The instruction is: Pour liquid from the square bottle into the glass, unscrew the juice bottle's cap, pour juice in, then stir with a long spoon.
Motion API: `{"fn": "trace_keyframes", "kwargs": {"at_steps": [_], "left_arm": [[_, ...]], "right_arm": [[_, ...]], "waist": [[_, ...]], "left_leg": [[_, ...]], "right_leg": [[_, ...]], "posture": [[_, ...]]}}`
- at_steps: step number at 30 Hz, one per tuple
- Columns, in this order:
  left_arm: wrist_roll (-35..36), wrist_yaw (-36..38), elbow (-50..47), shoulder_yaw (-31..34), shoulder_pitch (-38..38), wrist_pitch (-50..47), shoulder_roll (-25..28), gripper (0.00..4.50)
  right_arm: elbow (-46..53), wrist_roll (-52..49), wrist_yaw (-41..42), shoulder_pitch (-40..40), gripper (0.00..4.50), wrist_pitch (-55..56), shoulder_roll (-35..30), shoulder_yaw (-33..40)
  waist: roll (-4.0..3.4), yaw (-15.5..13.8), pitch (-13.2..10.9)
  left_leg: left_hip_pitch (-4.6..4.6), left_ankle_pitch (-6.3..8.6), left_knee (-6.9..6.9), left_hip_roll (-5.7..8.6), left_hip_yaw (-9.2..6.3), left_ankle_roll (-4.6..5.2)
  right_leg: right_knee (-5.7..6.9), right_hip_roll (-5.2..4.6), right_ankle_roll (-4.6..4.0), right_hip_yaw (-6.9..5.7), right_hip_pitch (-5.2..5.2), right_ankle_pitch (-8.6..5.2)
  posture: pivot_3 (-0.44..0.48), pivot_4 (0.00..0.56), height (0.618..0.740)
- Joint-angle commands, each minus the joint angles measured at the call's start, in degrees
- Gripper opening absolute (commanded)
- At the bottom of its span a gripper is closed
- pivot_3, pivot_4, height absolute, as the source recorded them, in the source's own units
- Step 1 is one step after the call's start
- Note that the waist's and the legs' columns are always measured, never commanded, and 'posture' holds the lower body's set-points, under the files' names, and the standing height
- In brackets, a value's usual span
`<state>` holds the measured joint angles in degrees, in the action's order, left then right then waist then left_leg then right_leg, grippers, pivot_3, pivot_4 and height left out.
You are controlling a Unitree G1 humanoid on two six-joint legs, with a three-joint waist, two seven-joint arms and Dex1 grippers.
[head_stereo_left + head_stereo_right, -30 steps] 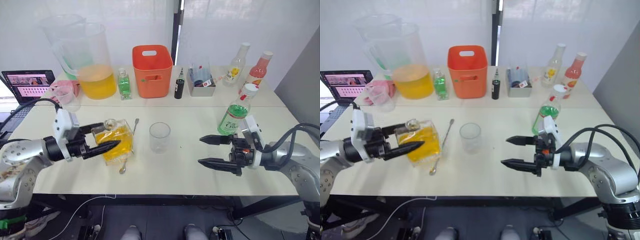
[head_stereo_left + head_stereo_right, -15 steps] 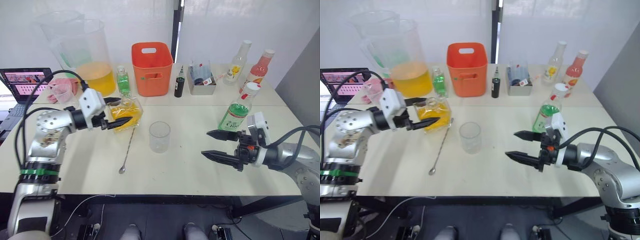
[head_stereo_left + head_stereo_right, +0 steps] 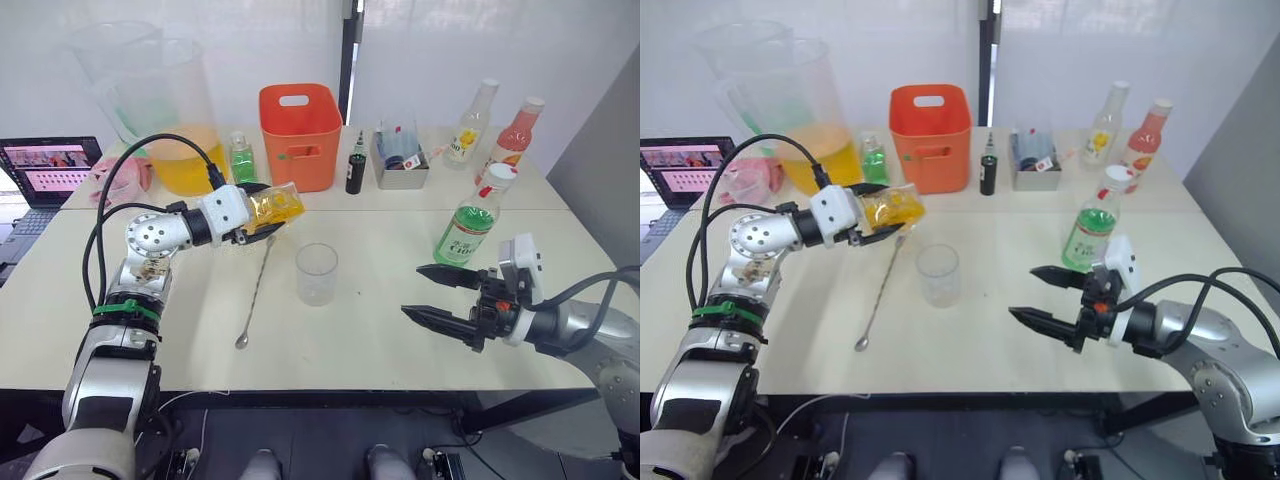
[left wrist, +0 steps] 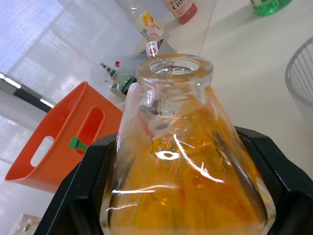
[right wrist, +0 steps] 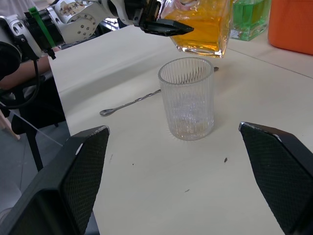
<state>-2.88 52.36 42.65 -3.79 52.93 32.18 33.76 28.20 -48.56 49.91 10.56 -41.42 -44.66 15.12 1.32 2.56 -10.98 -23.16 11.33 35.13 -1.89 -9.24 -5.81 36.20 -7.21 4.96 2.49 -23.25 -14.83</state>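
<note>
Now my left gripper (image 3: pixel 262 215) clamps the tilted square bottle (image 3: pixel 273 206) upper left of the glass (image 3: pixel 316 273); right gripper (image 3: pixel 436 296) gapes, lower right.

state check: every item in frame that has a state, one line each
square bottle: uncapped, lifted, tilted toward the glass, orange liquid inside
left gripper: shut on square bottle
right gripper: open, holding nothing
glass: upright on table, empty
juice bottle: upright, part full of green liquid
cap: on the juice bottle
long spoon: lying flat on table
</note>
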Motion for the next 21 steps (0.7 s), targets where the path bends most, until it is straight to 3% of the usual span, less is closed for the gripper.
{"fn": "trace_keyframes", "kwargs": {"at_steps": [1, 7, 21], "left_arm": [[-0.37, -4.47, 0.60, 1.46, 4.64, 5.25, 0.32, 2.79], [-2.42, -5.69, 2.85, -0.11, 5.36, 9.56, -0.25, 2.79], [-12.02, -16.86, 3.71, -3.71, 5.29, 19.11, 0.31, 2.79]], "right_arm": [[3.06, -1.99, -1.19, -0.31, 4.50, 0.14, -0.17, 1.94], [5.79, -3.05, -3.92, -0.27, 4.50, -0.76, -0.13, 1.20], [8.76, -4.13, -8.87, 1.51, 4.50, -1.51, -0.01, -0.92]], "waist": [[0.00, 0.04, 0.00], [0.00, 0.00, 0.00], [0.00, 0.02, 0.00]], "left_leg": [[0.00, 0.00, 0.00, 0.00, 0.00, 0.00], [-0.01, 0.00, 0.00, 0.00, -0.01, 0.00], [-0.01, 0.00, 0.06, 0.01, -0.02, 0.00]], "right_leg": [[0.01, 0.00, 0.00, 0.00, 0.00, 0.00], [0.02, 0.00, 0.00, 0.00, 0.00, 0.00], [0.07, 0.00, 0.00, 0.00, 0.00, 0.01]], "posture": [[0.000, 0.150, 0.740], [0.000, 0.150, 0.740], [0.000, 0.150, 0.740]]}}
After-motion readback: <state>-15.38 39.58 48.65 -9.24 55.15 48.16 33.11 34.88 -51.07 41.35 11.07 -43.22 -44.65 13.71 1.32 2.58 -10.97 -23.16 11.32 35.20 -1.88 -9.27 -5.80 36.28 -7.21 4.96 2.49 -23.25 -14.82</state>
